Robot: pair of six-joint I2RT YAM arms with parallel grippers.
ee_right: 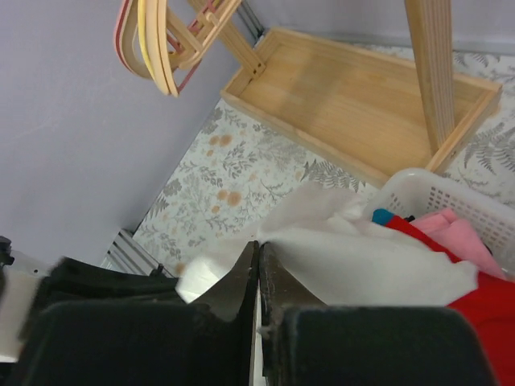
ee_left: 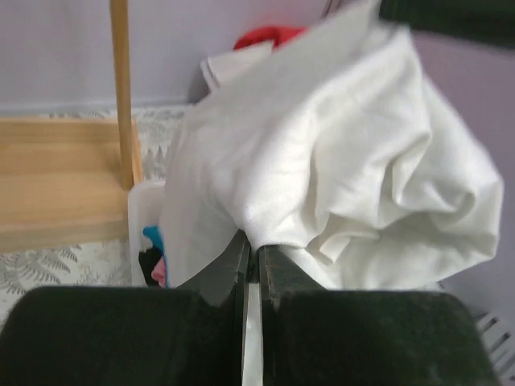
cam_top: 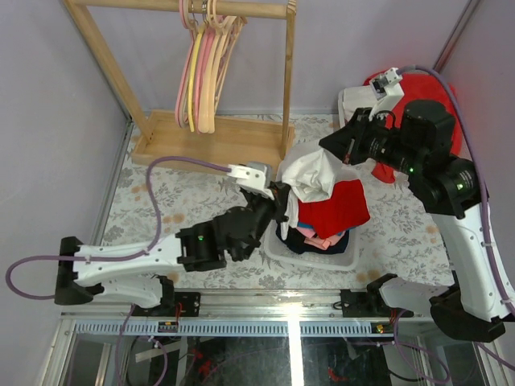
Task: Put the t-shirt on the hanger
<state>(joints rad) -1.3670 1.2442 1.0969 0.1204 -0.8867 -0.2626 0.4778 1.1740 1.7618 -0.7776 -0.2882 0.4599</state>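
The white t-shirt [cam_top: 311,174] hangs bunched above the laundry basket [cam_top: 315,260], held up between both arms. My left gripper [cam_top: 283,201] is shut on a lower fold of it; in the left wrist view the jaws [ee_left: 251,245] pinch the cloth of the t-shirt [ee_left: 338,161]. My right gripper [cam_top: 331,149] is shut on its upper edge, and the right wrist view shows the closed jaws [ee_right: 259,245] biting the t-shirt [ee_right: 362,261]. The pale peach hanger [cam_top: 217,68] hangs among others on the wooden rack [cam_top: 241,10] at the back, also seen as the hanger [ee_right: 205,28].
The white basket [ee_right: 451,205] holds red [cam_top: 342,205], pink and dark clothes. A big red garment [cam_top: 418,84] lies at the back right. Pink and yellow hangers [cam_top: 191,72] share the rail. The rack's wooden base [cam_top: 213,141] sits on the floral tabletop.
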